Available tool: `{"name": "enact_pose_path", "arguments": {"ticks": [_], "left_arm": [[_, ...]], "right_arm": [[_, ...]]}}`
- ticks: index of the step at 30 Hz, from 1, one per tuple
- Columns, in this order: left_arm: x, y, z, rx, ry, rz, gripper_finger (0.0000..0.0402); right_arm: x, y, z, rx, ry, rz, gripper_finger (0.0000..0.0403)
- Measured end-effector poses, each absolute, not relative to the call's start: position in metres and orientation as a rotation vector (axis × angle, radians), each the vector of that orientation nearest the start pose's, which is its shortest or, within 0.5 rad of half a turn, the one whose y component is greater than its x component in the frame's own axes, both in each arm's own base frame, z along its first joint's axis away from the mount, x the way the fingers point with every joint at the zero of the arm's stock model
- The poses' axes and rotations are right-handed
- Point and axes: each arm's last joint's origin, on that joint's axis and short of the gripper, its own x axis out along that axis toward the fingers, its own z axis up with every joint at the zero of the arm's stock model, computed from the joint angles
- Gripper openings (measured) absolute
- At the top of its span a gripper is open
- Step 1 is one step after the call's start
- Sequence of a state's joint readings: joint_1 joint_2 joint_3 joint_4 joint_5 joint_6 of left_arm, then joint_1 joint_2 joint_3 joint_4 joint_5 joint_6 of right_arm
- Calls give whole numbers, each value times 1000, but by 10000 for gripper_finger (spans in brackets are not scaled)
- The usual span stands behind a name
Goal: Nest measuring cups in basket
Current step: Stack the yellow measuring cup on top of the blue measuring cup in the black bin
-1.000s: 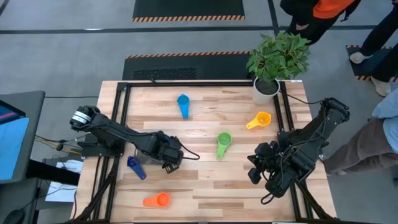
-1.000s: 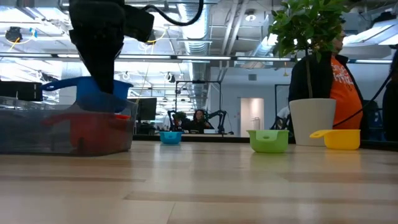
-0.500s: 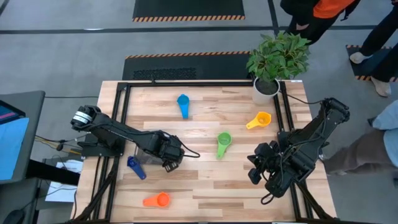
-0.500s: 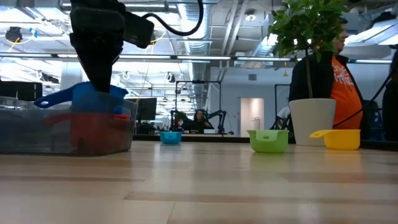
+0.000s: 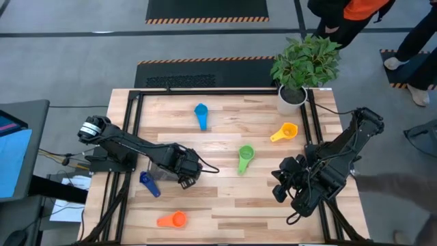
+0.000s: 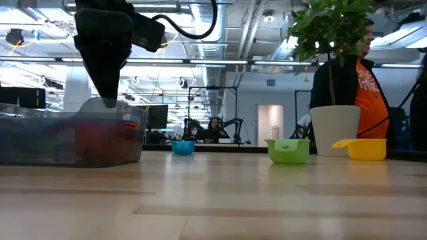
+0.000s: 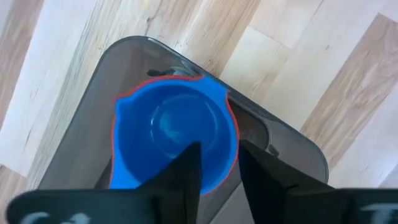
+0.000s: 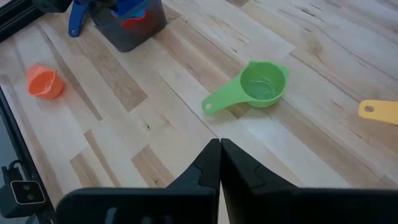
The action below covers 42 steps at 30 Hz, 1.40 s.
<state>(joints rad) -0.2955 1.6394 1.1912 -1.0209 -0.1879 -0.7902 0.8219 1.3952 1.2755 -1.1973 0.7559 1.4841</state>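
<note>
The dark grey basket (image 7: pixel 93 99) stands on the table's left half, with a red cup (image 7: pixel 163 78) inside it. A blue cup (image 7: pixel 165 134) sits nested in the red one. My left gripper (image 7: pixel 219 148) points down just above the basket (image 6: pixel 73 140). It is open, one finger on either side of the blue cup's rim, apart from it. Light blue (image 5: pixel 201 113), yellow (image 5: pixel 285 131), green (image 5: pixel 245 156) and orange (image 5: pixel 174 219) cups rest on their bases on the wood. A dark blue cup (image 5: pixel 148 183) lies beside the basket. My right gripper (image 8: pixel 219 149) hangs shut over the table's right side.
A white plant pot (image 5: pixel 292 96) stands at the far right corner. A black frame (image 5: pixel 130 137) runs along the table's edges. Bare wood lies between the basket and the green cup (image 8: pixel 261 84). People stand beyond the far right corner.
My left gripper has opened and let go of the blue cup. It had held the cup above the basket's rim. The cup tipped, then dropped below the rim into the red cup. The gripper itself has stayed in place.
</note>
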Motion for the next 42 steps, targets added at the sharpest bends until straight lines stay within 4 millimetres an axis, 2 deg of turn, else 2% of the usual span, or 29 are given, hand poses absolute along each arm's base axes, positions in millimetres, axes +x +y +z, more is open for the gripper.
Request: {"name": "enact_pose_path", "arguments": {"ticks": [4, 7, 10, 14, 17, 20, 23, 25, 29, 33, 37, 42], "left_arm": [[281, -80, 219, -331, 1397, 448, 116], [279, -80, 223, -431, 1462, 433, 119], [278, -81, 237, -507, 1522, 423, 119], [275, -83, 264, -481, 1572, 428, 118], [272, -83, 286, -390, 1563, 447, 118], [271, -84, 306, -238, 1481, 484, 118], [271, -86, 316, -92, 1376, 526, 118], [271, -86, 318, -34, 1349, 533, 118], [270, -81, 316, 53, 1363, 551, 118], [269, -71, 318, 132, 1369, 581, 118], [263, -59, 328, 158, 1344, 575, 118], [248, -44, 347, 191, 1266, 608, 118]], "right_arm": [[182, 167, 308, 446, 701, -568, 26], [182, 167, 308, 420, 708, -560, 25], [185, 164, 308, 385, 712, -563, 27], [194, 152, 308, 300, 704, -589, 31], [204, 137, 309, 256, 702, -648, 30], [208, 111, 307, 315, 720, -819, 23], [201, 83, 306, 343, 817, -1031, 17], [200, 72, 304, 370, 868, -1104, 18], [204, 52, 300, 362, 925, -1072, 30], [201, 27, 290, 382, 1049, -1167, 37], [196, 6, 280, 466, 1170, -1213, 36], [194, -10, 273, 541, 1302, -1184, 31]]}}
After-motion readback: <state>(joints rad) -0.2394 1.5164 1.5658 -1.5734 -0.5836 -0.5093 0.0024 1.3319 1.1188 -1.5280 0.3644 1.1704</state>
